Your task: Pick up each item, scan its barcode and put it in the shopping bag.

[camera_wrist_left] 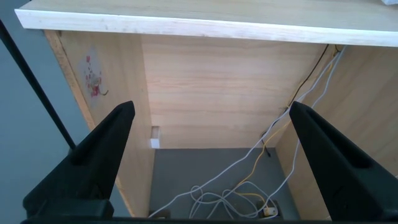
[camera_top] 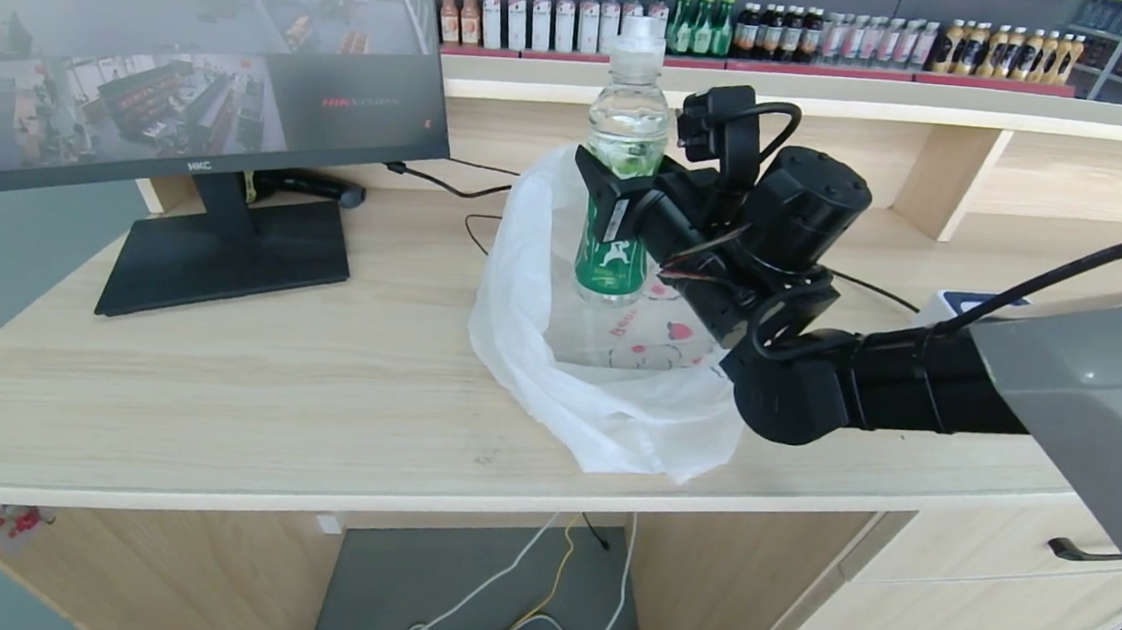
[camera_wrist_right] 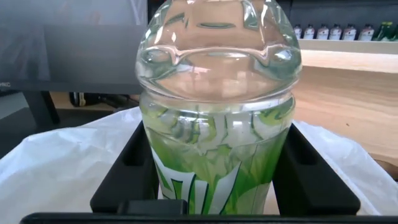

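A clear plastic bottle [camera_top: 624, 150] with a green label and white cap stands upright inside the white shopping bag [camera_top: 558, 355] on the wooden counter. My right gripper [camera_top: 621, 195] is shut on the bottle's middle. In the right wrist view the bottle [camera_wrist_right: 217, 118] sits between the black fingers [camera_wrist_right: 134, 165], with the bag [camera_wrist_right: 56, 168] spread around it. My left gripper [camera_wrist_left: 208, 168] hangs open below the counter's front edge, facing the cabinet recess with nothing between its fingers.
A monitor [camera_top: 182, 45] on a black stand is at the counter's back left, with a black handheld scanner [camera_top: 306, 185] behind it. A white and blue box [camera_top: 962, 305] lies right of the bag. Cables [camera_wrist_left: 249, 186] trail under the counter. Drawers [camera_top: 1048, 614] are at the lower right.
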Controlling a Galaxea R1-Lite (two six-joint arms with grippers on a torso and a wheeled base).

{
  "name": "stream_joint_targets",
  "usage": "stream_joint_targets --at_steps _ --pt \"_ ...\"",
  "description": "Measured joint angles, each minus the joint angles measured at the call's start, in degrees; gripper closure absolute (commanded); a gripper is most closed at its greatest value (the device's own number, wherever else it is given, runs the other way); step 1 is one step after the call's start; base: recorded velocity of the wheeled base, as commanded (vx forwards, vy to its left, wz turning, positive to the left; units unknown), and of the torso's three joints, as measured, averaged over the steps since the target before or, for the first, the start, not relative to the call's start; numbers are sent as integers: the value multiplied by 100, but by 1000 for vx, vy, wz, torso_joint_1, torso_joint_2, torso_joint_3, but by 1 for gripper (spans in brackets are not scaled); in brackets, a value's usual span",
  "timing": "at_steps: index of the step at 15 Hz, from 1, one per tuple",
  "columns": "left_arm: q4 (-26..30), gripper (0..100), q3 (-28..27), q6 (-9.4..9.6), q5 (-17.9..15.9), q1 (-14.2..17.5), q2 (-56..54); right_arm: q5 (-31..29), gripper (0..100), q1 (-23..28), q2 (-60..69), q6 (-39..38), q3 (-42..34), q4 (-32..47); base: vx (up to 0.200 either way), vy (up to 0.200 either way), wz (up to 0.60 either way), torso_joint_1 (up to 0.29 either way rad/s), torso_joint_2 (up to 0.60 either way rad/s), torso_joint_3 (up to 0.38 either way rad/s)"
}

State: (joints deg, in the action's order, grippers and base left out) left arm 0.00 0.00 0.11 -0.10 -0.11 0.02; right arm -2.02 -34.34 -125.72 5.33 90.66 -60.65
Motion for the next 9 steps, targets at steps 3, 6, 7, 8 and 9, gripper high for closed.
stream_joint_targets --at_steps 3,6,7,8,9 --pt "0 0 0 2 0 1 0 4 100 44 -201 -73 261 2 0 0 0 0 0 0" --pt "0 0 0 7 0 4 0 -2 100 52 -291 -84 261 5 0 0 0 0 0 0" --pt "0 0 0 7 2 4 0 4 100 46 -308 -87 256 5 0 0 0 0 0 0" --pt "0 0 0 7 0 4 0 4 100 48 -322 -93 250 2 0 0 0 0 0 0" --pt "0 0 0 5 0 4 0 -2 100 57 -330 -121 247 7 0 0 0 0 0 0"
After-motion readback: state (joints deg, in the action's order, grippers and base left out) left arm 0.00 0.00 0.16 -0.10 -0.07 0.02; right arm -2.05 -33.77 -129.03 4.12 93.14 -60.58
